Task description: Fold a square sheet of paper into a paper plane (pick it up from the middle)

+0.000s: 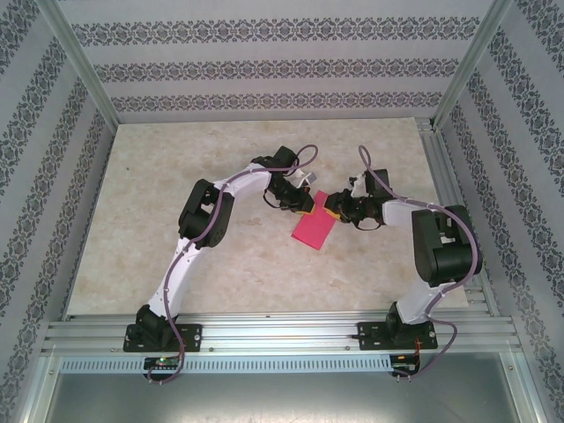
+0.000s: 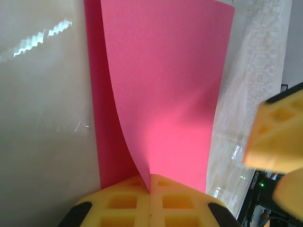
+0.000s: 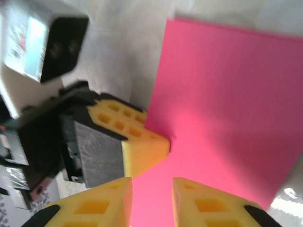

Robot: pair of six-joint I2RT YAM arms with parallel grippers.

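a pale, marbled table top (image 1: 220, 256) lies inside walls (image 1: 264, 66) papered with dark floral stripes. silver metal posts (image 1: 82, 70) stand at the back corners, and ribbed metal rails (image 1: 282, 333) run along the near edge.

Sheet of paper (image 2: 165, 85): thin, matt, smooth. Fingers (image 2: 123, 204): yellow plastic, waffle-gridded, matt. Table (image 1: 176, 256): glossy marble-look surf.

Thin near-square sheet of plain magenta-pink paper (image 1: 312, 231); yellow grid-moulded foam finger pads (image 2: 123, 205); mottled beige stone-look tabletop (image 1: 176, 176); white enclosure walls (image 1: 264, 53) banded with dark floral stripes.
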